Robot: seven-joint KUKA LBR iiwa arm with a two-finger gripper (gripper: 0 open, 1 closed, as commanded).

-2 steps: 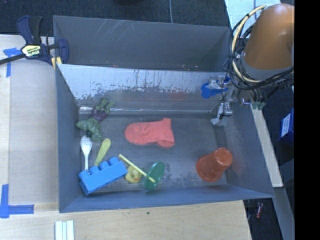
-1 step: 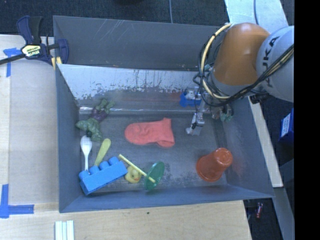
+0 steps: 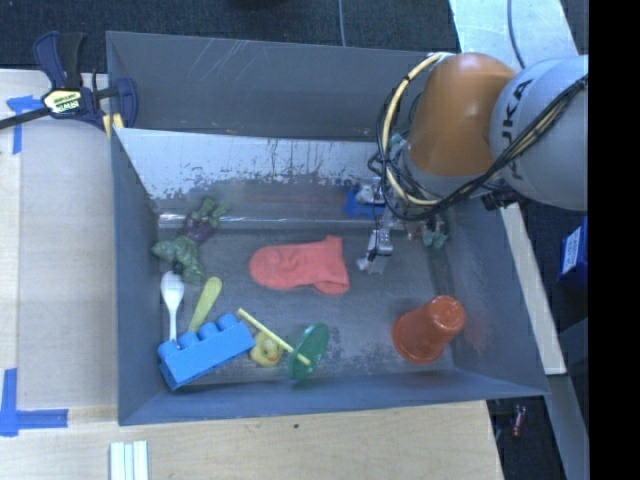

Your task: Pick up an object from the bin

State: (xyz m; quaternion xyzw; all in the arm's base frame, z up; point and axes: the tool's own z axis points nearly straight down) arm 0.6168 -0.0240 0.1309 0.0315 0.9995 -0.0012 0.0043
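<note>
My gripper (image 3: 405, 241) hangs under the orange dome at the bin's back right, just above the floor. Its two fingers stand apart, open, and there is nothing between them. A crumpled red cloth (image 3: 300, 266) lies directly to the left of the left fingertip (image 3: 378, 248), almost touching it. An orange cup (image 3: 428, 330) lies tipped over in front of the gripper, near the front right corner. A small blue thing (image 3: 357, 203) sits against the back wall, partly hidden behind the gripper.
Along the front lie a green oblong thing (image 3: 308, 351), a small yellow piece (image 3: 265, 348) and a blue toy brick (image 3: 205, 350). On the left are a white spoon (image 3: 172, 303), a yellow-green utensil (image 3: 205, 303) and a green-purple toy (image 3: 185, 238).
</note>
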